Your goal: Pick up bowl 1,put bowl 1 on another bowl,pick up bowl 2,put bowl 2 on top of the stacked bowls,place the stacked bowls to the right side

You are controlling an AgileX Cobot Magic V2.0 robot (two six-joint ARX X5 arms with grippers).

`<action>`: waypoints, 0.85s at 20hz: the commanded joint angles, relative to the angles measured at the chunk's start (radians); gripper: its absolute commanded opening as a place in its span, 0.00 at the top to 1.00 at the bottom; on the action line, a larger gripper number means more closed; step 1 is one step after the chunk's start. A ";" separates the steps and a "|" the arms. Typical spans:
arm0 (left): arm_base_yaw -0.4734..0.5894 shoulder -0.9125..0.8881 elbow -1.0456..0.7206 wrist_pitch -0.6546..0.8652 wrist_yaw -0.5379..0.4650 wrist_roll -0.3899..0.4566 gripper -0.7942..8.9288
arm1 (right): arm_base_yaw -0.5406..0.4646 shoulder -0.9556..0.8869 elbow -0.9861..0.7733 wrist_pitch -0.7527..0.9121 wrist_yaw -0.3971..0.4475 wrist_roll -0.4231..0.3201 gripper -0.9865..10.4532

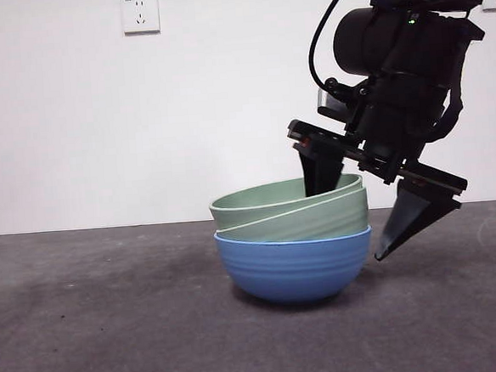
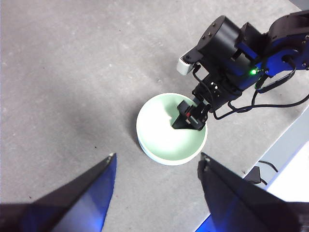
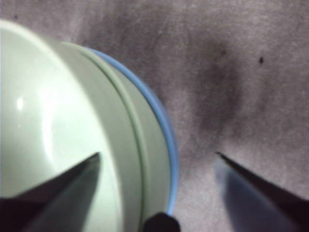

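A grey, speckled tabletop [image 1: 88, 333] runs back to a plain white wall carrying a white socket plate [image 1: 140, 14]. Near the middle of the table sits the round blue ribbed bowl [image 1: 295, 268], with two pale green ribbed bowls nested in it: the lower green bowl [image 1: 318, 219] sits in the blue one, and the upper green bowl [image 1: 266, 200] rests tilted on top. The right gripper [image 1: 360, 208] straddles the stack's rim with its jaws spread, one jaw dipping inside the upper green bowl and the other hanging outside the stack, beside the blue bowl's wall. The left gripper [image 2: 157, 162] hovers high above the stack, jaws wide apart, holding nothing.
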State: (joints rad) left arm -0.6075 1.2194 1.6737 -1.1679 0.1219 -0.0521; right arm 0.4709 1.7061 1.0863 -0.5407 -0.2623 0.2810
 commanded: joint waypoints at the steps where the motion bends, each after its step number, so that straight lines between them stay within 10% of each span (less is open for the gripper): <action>1: 0.003 0.000 0.002 0.000 0.001 0.013 0.62 | 0.000 0.007 -0.002 0.004 -0.002 0.009 0.78; 17: 0.003 0.000 0.002 -0.002 0.001 0.013 0.62 | -0.025 -0.124 0.004 0.031 0.003 -0.013 0.92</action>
State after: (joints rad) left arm -0.6071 1.2198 1.6737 -1.1683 0.1219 -0.0517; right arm 0.4496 1.5871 1.0882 -0.5224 -0.2592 0.2729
